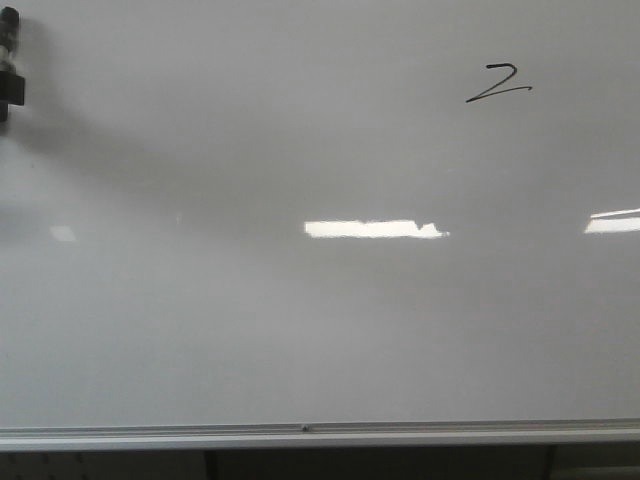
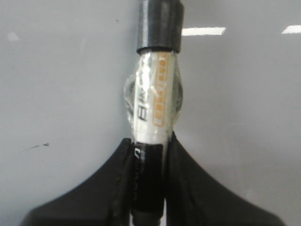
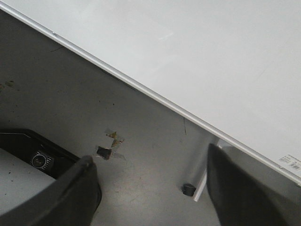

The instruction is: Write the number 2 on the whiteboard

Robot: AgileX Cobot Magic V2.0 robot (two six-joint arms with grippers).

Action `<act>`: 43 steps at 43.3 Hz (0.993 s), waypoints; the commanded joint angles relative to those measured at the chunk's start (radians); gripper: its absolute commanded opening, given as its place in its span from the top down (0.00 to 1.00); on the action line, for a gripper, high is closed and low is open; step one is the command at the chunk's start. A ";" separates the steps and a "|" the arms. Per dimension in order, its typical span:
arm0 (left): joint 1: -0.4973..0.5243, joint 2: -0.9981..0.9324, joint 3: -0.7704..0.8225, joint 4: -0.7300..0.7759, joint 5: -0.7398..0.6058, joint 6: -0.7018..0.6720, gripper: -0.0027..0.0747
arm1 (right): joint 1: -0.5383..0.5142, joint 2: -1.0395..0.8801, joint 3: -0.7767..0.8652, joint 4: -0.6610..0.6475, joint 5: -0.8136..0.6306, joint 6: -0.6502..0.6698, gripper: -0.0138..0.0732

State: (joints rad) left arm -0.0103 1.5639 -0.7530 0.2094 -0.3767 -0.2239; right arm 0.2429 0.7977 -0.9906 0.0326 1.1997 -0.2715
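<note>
The whiteboard (image 1: 300, 330) fills the front view, with its silver bottom rail (image 1: 320, 433) low down. A thin black slanted number 2 (image 1: 498, 83) is drawn at its upper right. My left gripper (image 2: 148, 176) is shut on a marker (image 2: 153, 103) with a black cap end and a white labelled barrel wrapped in clear tape; the marker and gripper show at the front view's top left edge (image 1: 8, 60), in front of the board, far left of the 2. My right gripper (image 3: 148, 183) is open and empty, low over the grey floor below the board's rail (image 3: 141, 89).
Bright rectangular light reflections (image 1: 375, 229) lie across the board's middle and right. Below the board, the right wrist view shows grey floor (image 3: 141, 188), a white stand leg with a black foot (image 3: 189, 189), a bit of tape (image 3: 110, 141) and a black base unit (image 3: 37, 155).
</note>
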 commanded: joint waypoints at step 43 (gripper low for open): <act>-0.392 -0.673 -0.290 -0.041 1.219 0.044 0.41 | -0.005 -0.196 -0.018 0.024 -0.112 0.235 0.24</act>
State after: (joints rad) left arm -0.3538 0.9660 -1.0238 0.1909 0.8637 -0.1783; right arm 0.2429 0.6412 -0.9906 0.0510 1.1368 -0.0402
